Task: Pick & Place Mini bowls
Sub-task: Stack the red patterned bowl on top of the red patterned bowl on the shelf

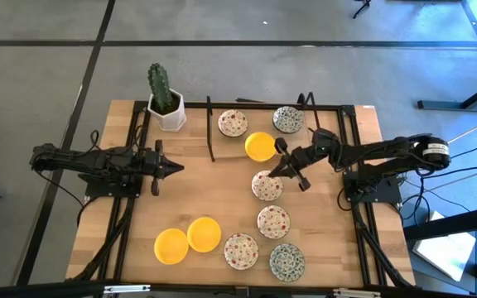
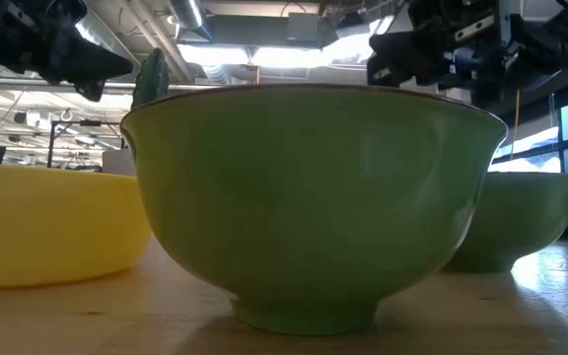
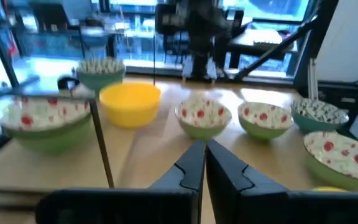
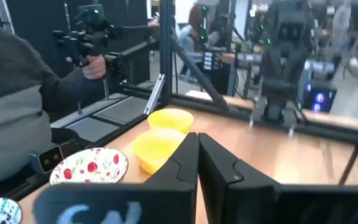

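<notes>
Right gripper (image 4: 197,163) pinched closed over the counter (image 4: 303,155), two yellow mini bowls (image 4: 157,149) ahead, a red-speckled bowl (image 4: 90,166) beside them, a person (image 4: 14,106) nearby.

You are in a robotics lab. Look past the wooden table (image 1: 222,207): grey concrete floor (image 1: 247,66), exposed ceiling ducts (image 2: 235,59), another dark robot arm (image 4: 281,56).

Grey floor (image 1: 247,21) (dark seams) around the wooden table (image 1: 205,199).

both arms stretched inward, left gripper (image 1: 175,168) and right gripper (image 1: 273,176) fingers pressed together, empty
</notes>
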`<state>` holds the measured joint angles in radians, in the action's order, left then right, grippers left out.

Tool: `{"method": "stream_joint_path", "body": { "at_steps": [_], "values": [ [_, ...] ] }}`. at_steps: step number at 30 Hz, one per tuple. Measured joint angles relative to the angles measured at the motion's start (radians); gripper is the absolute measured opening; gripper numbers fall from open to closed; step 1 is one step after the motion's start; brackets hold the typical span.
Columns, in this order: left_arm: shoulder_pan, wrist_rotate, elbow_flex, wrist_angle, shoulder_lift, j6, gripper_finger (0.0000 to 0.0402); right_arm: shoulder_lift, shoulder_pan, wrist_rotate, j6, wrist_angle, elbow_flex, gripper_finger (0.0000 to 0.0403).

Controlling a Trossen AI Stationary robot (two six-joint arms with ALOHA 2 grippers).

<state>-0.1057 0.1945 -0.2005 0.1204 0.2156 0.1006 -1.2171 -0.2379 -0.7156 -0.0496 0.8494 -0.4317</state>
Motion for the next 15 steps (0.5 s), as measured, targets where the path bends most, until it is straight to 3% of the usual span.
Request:
{"method": "stream_joint_path", "body": {
  "at_steps": [3, 11, 15],
  "values": [
    [0.001, 0.035, 0.0, -0.029, 0.014, -0.055, 0.0011, 0.0, 0.0, 0.008, 0.016, -0.015, 0.012, 0.0009],
    [0.001, 0.261, 0.0, -0.082, 0.048, -0.091, 0.0011, 0.0, 0.0, 0.008, 0.011, -0.058, 0.014, 0.0011],
    [0.001, 0.262, 0.0, -0.063, 0.068, -0.054, 0.0011, 0.0, 0.0, 0.009, -0.01, -0.066, 0.014, 0.0011]
  ]
}}
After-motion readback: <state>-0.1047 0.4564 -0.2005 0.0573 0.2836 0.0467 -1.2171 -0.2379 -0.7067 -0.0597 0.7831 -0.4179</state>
